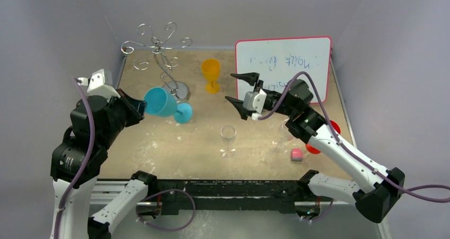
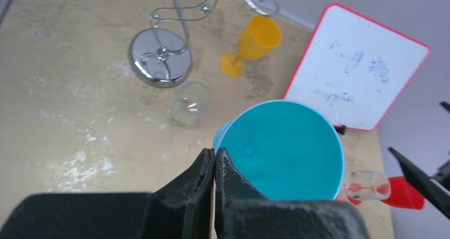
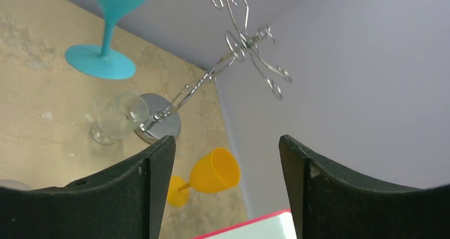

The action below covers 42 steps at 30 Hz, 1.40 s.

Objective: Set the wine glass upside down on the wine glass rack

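Note:
A teal wine glass is tilted in front of the wine glass rack, its foot well above the table. My left gripper is shut on its rim; in the left wrist view one finger lies inside the teal bowl and one outside, pinched at the left gripper. The silver wire rack shows its round base. My right gripper hangs open and empty above mid-table, right of the rack. Between the open right gripper jaws I see the orange goblet and the whiteboard's edge.
An orange goblet stands right of the rack base. A clear glass sits beside that base, another clear glass at front centre, a third by the right arm. A whiteboard leans at the back right; a pink cube and red cup lie right.

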{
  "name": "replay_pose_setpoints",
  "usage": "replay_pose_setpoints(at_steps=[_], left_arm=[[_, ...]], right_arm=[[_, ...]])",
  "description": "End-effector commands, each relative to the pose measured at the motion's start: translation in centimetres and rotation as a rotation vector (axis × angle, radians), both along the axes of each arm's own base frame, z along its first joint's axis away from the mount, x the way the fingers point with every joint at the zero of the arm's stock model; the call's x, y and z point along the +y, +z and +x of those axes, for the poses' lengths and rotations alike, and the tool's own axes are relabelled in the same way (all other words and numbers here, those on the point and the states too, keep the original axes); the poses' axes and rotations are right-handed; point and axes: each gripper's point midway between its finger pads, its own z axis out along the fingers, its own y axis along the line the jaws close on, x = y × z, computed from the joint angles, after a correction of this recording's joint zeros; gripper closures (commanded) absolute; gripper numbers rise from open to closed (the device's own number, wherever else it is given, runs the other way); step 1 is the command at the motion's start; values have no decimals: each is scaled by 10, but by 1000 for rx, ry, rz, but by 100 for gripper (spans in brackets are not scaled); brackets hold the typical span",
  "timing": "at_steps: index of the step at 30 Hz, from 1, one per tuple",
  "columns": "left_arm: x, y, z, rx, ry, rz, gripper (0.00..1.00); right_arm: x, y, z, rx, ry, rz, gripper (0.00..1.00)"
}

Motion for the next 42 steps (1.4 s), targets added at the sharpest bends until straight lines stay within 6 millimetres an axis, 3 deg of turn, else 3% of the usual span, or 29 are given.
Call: replay_pose_setpoints(at_steps=[1,7,16,23,32,36,40,42], left_arm=[[-30,52,4,-144,-157,-82,100],[-53,71,4,-178,-276,-129,100],[-72,88,3,-210,-373,-181,100],[-77,94,3,-213,-400,-192,100],[-85,85,10,-181,-420,-216,100],[-86,80,14,-174,-416,-219,100],[-87,73,20,-161,-405,-231,100],[-88,72,23,-157,-401,-234,100]], right_arm=[[14,29,-28,-354,138,-64,28],[25,6,-25,-484,149,-228,41],[42,-24,-27,-554,154,-406,44],[50,-21,-35,-635,143,-430,46],[57,-22,-38,-701,151,-426,60],[60,-25,-38,-704,166,-427,73],[60,-26,-41,-702,173,-419,100],[59,-26,-42,-691,177,-414,100]])
